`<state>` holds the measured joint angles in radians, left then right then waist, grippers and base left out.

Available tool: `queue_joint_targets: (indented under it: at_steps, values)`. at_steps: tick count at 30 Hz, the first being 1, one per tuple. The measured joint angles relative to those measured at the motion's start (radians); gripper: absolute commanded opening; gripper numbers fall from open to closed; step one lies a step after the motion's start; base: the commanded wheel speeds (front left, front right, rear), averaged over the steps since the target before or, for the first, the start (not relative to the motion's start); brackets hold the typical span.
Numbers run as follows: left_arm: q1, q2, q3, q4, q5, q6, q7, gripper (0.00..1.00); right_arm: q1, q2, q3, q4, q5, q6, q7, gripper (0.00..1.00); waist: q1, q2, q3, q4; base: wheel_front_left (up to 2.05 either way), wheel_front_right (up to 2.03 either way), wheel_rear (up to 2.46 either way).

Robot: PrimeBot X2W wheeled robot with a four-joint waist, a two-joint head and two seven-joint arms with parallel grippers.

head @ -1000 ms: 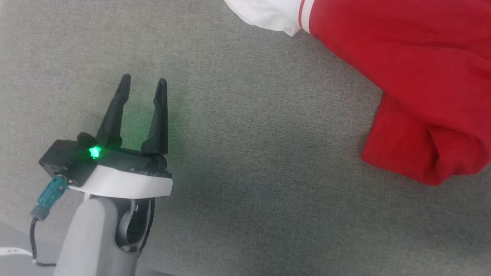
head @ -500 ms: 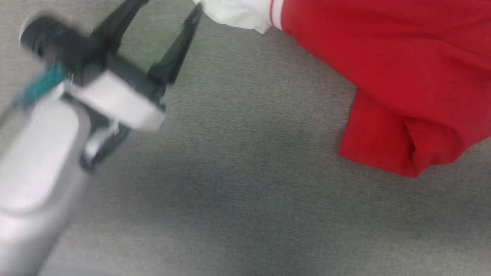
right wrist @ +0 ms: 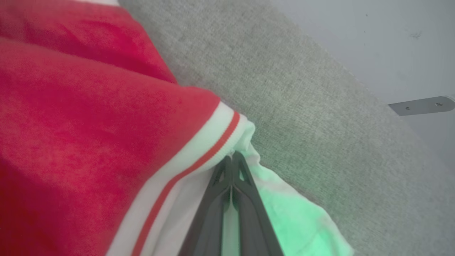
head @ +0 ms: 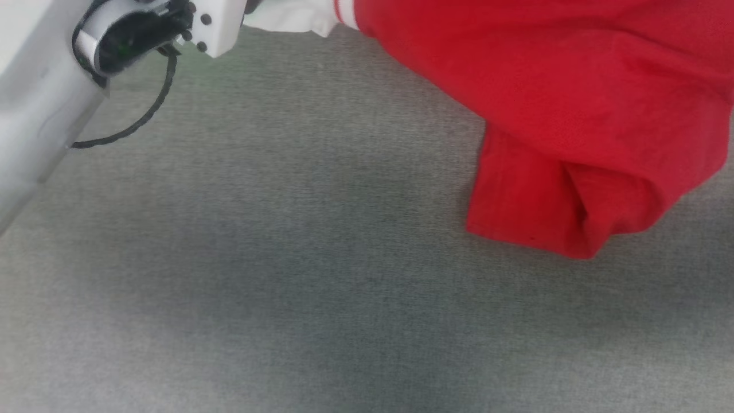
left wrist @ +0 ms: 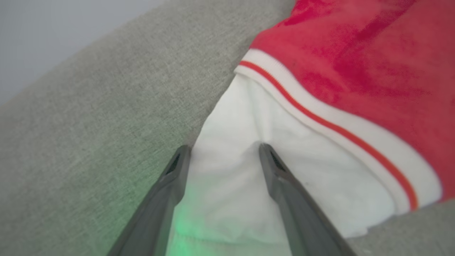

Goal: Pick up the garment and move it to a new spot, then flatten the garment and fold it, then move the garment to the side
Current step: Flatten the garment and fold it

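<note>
Red cloth of the garment (head: 550, 115) lies on the grey desk (head: 287, 298) at upper right, with the left forearm (head: 34, 97) slanting in at upper left. From the left wrist, the left gripper (left wrist: 222, 151) straddles the white sleeve (left wrist: 231, 199), jaws wide. From the right wrist, the right gripper (right wrist: 233, 158) has its jaws pinched on white cloth beside the striped trim (right wrist: 199, 160).

we see a grey woven fabric surface (head: 287, 258), shadowed at its middle; beyond its edge lies a plain pale expanse (right wrist: 355, 35) with a small metal plate (right wrist: 421, 105).

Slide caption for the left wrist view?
Open left hand astride the white sleeve of the red shirt, on grey cloth.
</note>
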<state>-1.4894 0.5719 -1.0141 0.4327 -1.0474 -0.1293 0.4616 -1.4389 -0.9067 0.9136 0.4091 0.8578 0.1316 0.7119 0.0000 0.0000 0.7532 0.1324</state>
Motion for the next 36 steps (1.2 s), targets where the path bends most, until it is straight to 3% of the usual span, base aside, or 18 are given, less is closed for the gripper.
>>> queue_joint_targets:
  at_steps: [4, 8, 9, 10, 11, 18, 25, 29, 36]
  values:
    - [-0.085, 0.013, -0.091, 0.049, -0.081, 0.000, 0.095, 1.00, -0.036, 0.019, 0.038, 0.007, 0.014, 0.000, -0.017, 0.00, 0.0000, 0.0001, 0.019, -0.028, 0.00, 0.00, 0.00]
    - [-0.139, 0.028, -0.160, 0.056, -0.140, 0.000, 0.126, 1.00, -0.064, 0.030, 0.070, 0.017, 0.031, 0.000, -0.038, 0.00, 0.0000, 0.0001, 0.032, -0.048, 0.00, 0.00, 0.00]
    - [-0.149, 0.032, -0.175, 0.052, -0.147, 0.000, 0.126, 0.64, -0.068, 0.033, 0.078, 0.020, 0.036, 0.000, -0.045, 0.00, 0.0000, 0.0001, 0.034, -0.051, 0.00, 0.00, 0.00]
    - [-0.154, 0.037, -0.187, 0.045, -0.162, 0.000, 0.127, 0.04, -0.074, 0.034, 0.086, 0.022, 0.042, 0.000, -0.049, 0.00, 0.0000, 0.0000, 0.035, -0.054, 0.00, 0.00, 0.00]
    - [-0.156, 0.041, -0.193, 0.039, -0.187, 0.000, 0.126, 0.00, -0.079, 0.035, 0.094, 0.026, 0.048, 0.000, -0.054, 0.00, -0.0001, 0.0001, 0.036, -0.056, 0.00, 0.00, 0.00]
    - [-0.165, 0.052, -0.237, 0.025, -0.218, 0.000, 0.027, 0.00, -0.091, 0.052, 0.118, 0.056, 0.103, 0.000, -0.135, 0.00, 0.0000, 0.0000, 0.030, -0.062, 0.00, 0.00, 0.00]
    - [-0.155, 0.051, -0.246, 0.076, -0.261, 0.000, -0.170, 0.00, -0.086, 0.068, 0.101, 0.076, 0.158, -0.001, -0.267, 0.00, 0.0000, 0.0000, -0.001, -0.064, 0.00, 0.00, 0.00]
    - [-0.220, 0.035, -0.182, 0.215, -0.262, 0.000, -0.391, 0.00, -0.167, 0.105, 0.020, 0.175, 0.141, -0.001, -0.437, 0.00, 0.0000, 0.0000, -0.030, -0.073, 0.00, 0.00, 0.00]
    - [-0.388, -0.062, -0.024, 0.431, -0.304, 0.000, -0.664, 0.00, -0.362, 0.242, -0.147, 0.477, 0.041, 0.000, -0.700, 0.00, 0.0000, 0.0000, -0.080, -0.087, 0.00, 0.00, 0.00]
